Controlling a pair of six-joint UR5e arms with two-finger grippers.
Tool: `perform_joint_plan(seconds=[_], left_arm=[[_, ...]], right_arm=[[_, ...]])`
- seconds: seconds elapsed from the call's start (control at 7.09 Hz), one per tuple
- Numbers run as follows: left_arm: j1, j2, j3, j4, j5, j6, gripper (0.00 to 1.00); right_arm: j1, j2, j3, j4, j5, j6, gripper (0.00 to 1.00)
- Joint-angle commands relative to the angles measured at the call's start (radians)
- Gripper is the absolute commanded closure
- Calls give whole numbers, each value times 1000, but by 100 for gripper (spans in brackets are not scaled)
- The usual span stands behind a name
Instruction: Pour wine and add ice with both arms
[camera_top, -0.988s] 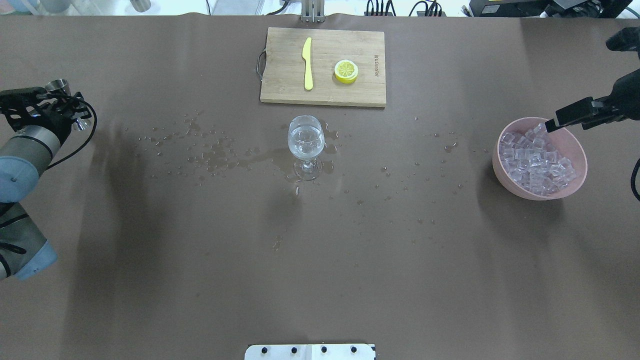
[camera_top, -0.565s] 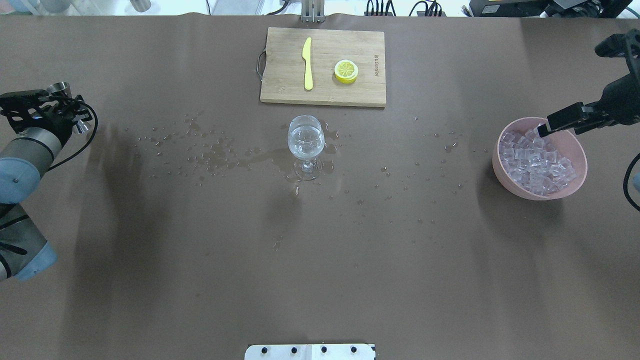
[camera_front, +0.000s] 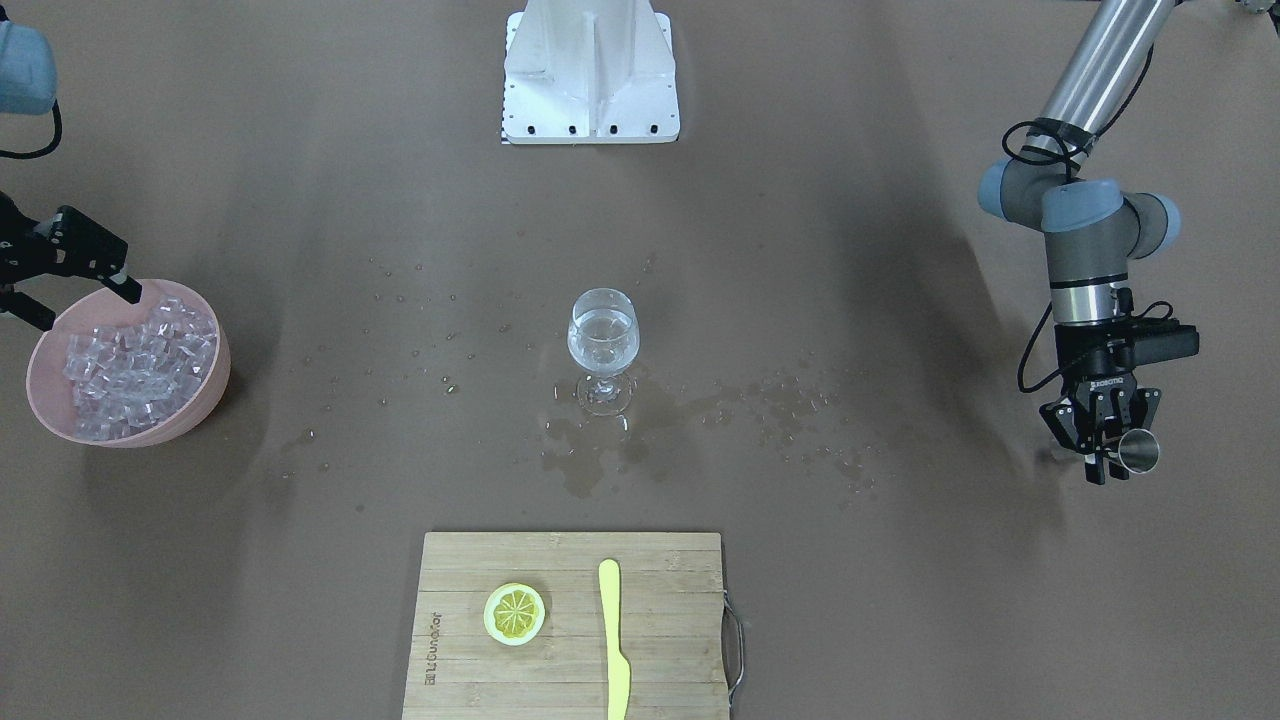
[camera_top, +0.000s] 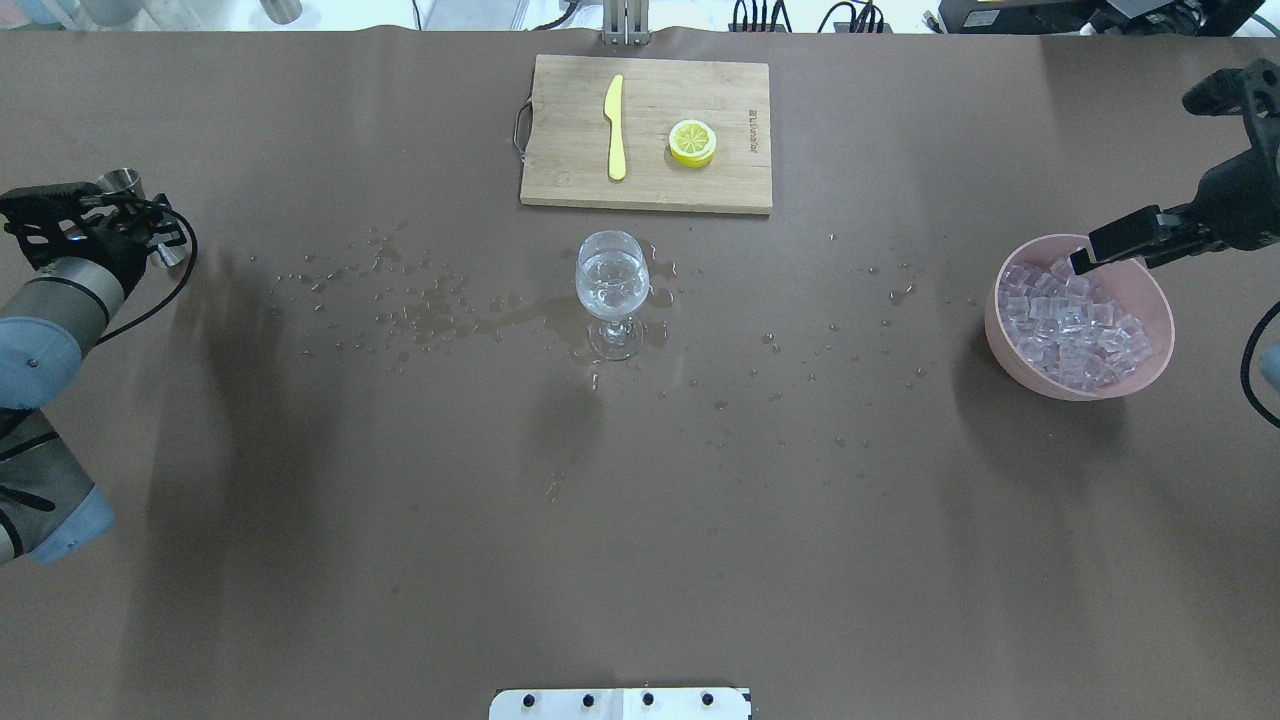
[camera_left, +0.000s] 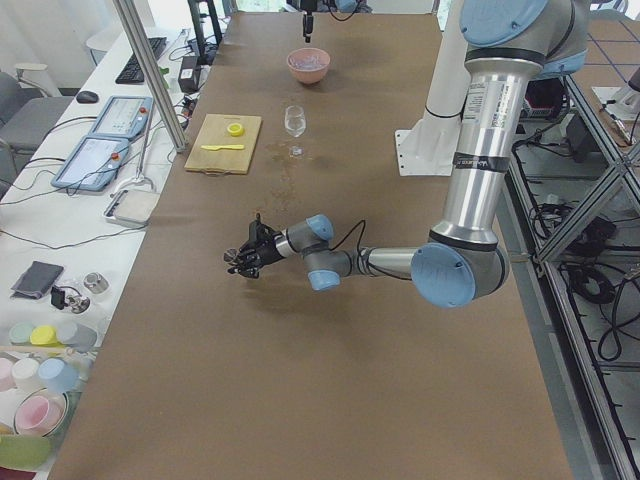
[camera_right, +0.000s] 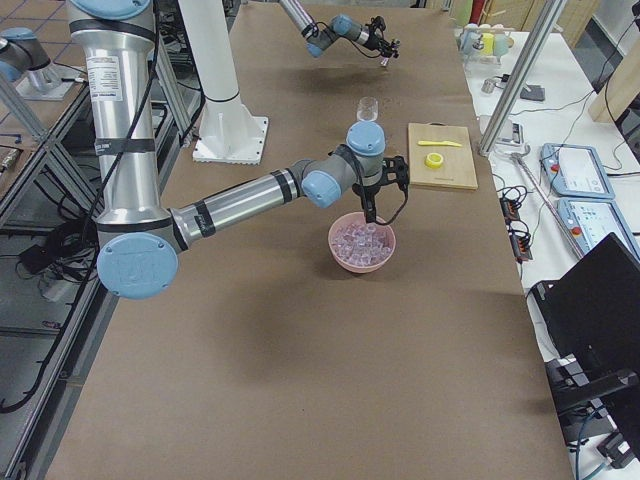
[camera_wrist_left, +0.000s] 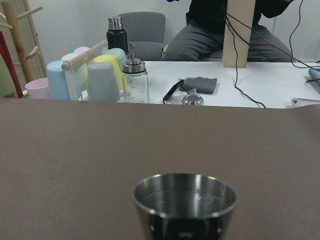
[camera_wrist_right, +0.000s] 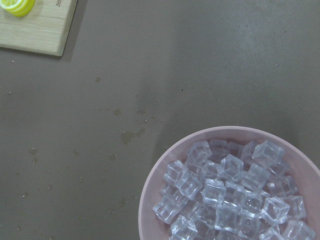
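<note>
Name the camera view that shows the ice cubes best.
The right wrist-mounted view: the ice fills its lower right corner, each cube distinct in the pink bowl, though cropped. The overhead and front-facing views show the whole pile, smaller. Both side views show only a pale heap. The left wrist view misses it.

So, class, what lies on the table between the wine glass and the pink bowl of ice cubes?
Only scattered droplets on the bare brown table; nothing solid lies between the glass and the bowl. The overhead view shows it.
</note>
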Motion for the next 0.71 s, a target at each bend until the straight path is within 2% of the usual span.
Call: perform_joint_plan(seconds=[0.0,0.28,0.42,0.56], left_arm=[[0,1,0,-1,-1,2,50],[0,4,-7,-4,-3,2,44],[0,4,-13,-5,-3,2,2],[0,14,-21,-13,-26,2,1]], right_arm=[[0,1,1,0,0,3,0],[-3,3,1,0,1,26,0],[-5,3,1,0,1,26,0],[-5,3,1,0,1,28,0]])
